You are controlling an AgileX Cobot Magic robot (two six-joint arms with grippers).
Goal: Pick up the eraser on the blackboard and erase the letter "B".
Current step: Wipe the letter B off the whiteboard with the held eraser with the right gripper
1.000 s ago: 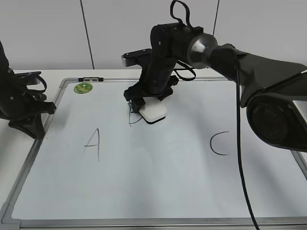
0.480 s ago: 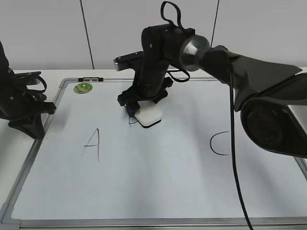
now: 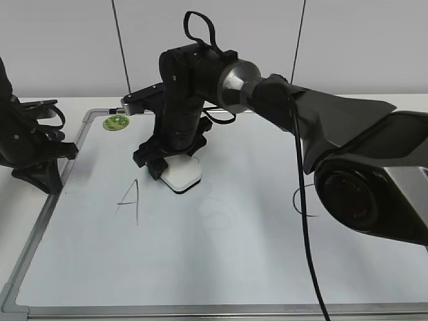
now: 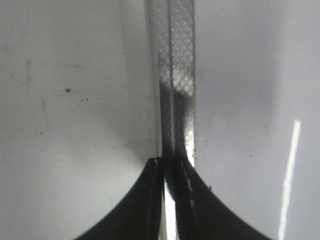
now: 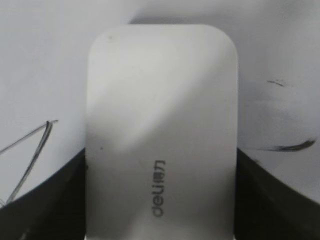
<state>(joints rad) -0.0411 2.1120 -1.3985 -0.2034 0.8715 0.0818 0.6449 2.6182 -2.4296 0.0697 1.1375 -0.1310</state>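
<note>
My right gripper (image 3: 179,175) reaches across the blackboard (image 3: 221,261) and is shut on the white eraser (image 3: 182,176), pressing it flat on the board just right of the handwritten "A" (image 3: 129,200). In the right wrist view the eraser (image 5: 160,135) fills the space between the dark fingers (image 5: 40,200). Short dark smears (image 5: 290,146) lie on its right and thin strokes meeting in a point (image 5: 35,145) on its left. No whole letter "B" shows. My left gripper (image 3: 47,175) is shut and empty over the board's left frame (image 4: 175,75).
A round green magnet (image 3: 116,122) sits at the board's far left corner, with a marker (image 3: 127,110) on the top frame beside it. The "C" (image 3: 299,200) is partly hidden behind the right arm. The front half of the board is bare.
My right gripper has slid the eraser leftward and a little nearer the front, from the board's middle to beside the "A". The last dark strokes of the "B" no longer show in the exterior view.
</note>
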